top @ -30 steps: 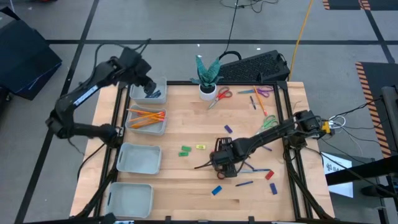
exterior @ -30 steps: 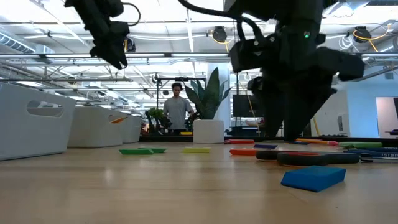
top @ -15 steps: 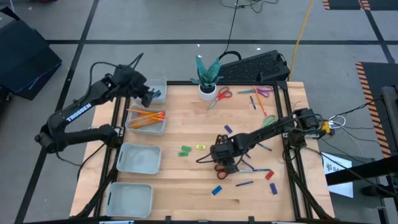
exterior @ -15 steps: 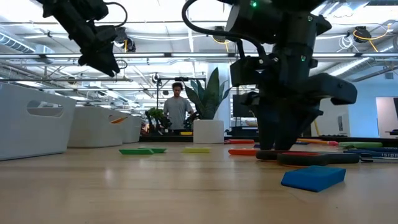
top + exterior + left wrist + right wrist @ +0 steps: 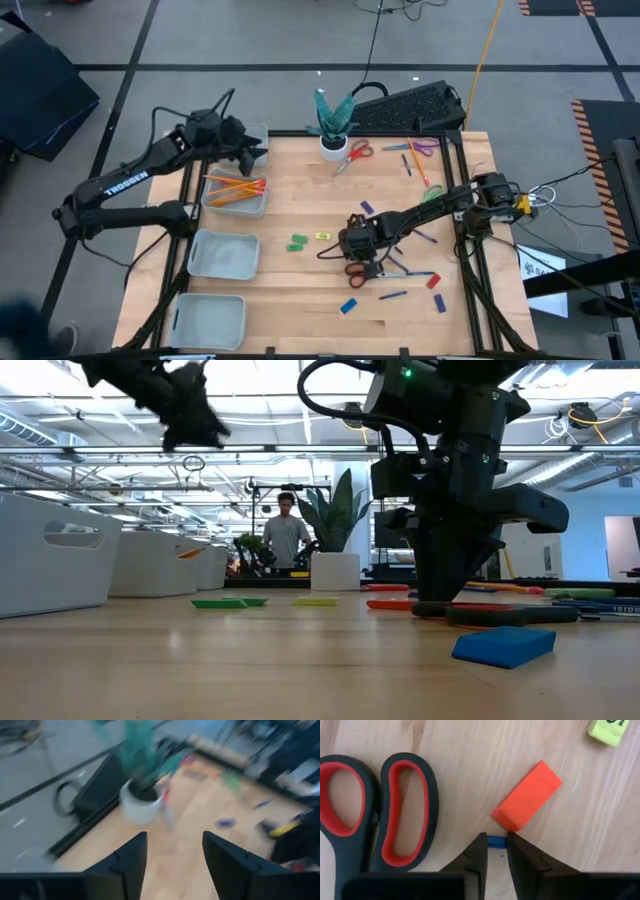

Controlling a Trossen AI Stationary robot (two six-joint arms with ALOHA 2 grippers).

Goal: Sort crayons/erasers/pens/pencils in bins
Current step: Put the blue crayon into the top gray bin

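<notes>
My right gripper (image 5: 362, 255) (image 5: 495, 840) stands low over the table's middle, fingers down, shut on a small blue thing (image 5: 496, 841); only a short bit of it shows, so pen or eraser I cannot tell. A red eraser (image 5: 527, 795) and red-handled scissors (image 5: 380, 815) lie flat beside it. My left gripper (image 5: 250, 150) (image 5: 174, 837) hangs open with nothing in it, high above the far bin (image 5: 262, 135). Orange pencils (image 5: 236, 188) lie in the second bin (image 5: 262, 205). My right gripper pinches the small blue thing's visible bit (image 5: 496, 841) between its two fingertips. The fingers (image 5: 445, 585) come from above, pointing down, with their tips at the tabletop. The fingers hide the remainder of the thing, so which part they have cannot be told.
Two more bins (image 5: 225, 255) (image 5: 210, 320) stand along the left edge. Green (image 5: 297, 241), yellow (image 5: 323, 236), blue (image 5: 347, 306) and red (image 5: 432, 282) erasers and blue pens (image 5: 392, 295) lie loose. A white plant pot (image 5: 333, 145) and scissors (image 5: 355, 152) stand far.
My right gripper's fingers have drawn together from a wide spread, staying low beside the red-handled scissors. My left gripper has risen from the far bin and swung round to face the table's right, toward the plant pot.
</notes>
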